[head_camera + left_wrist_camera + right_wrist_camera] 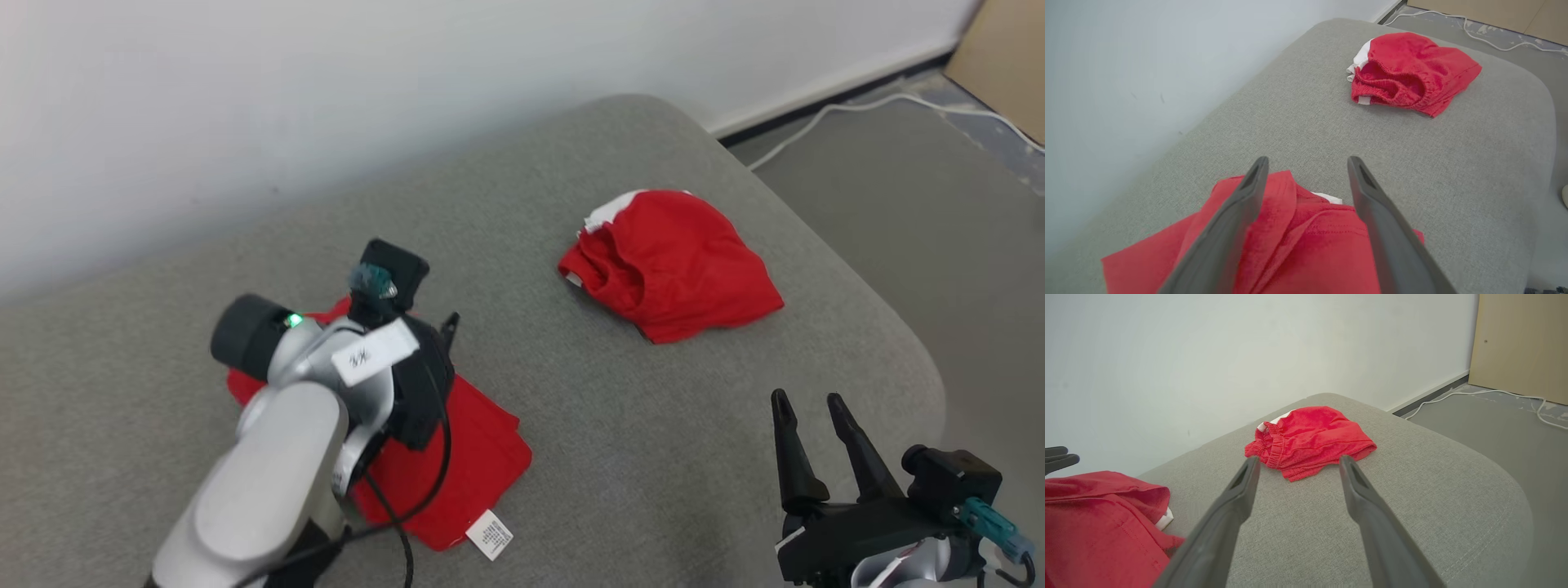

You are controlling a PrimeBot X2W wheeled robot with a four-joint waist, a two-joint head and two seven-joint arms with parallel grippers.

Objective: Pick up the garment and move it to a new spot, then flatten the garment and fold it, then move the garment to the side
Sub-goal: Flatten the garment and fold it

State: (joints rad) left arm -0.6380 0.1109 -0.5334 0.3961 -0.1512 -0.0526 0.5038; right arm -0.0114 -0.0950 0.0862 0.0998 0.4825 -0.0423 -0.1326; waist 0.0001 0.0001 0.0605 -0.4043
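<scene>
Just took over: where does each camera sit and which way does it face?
Head: on the head, looking down at the cushion; left arm over the flat garment, right gripper lower right.
Left wrist: along the open left gripper, over the flat garment, toward the bunched garment.
Right wrist: along the right gripper, across the cushion to the bunched garment and wall.
Shared: both garments show in all three.

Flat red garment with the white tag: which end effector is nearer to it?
Left. The left end effector hangs open over the flat red garment; the right end effector is off to its right, above bare cushion.
</scene>
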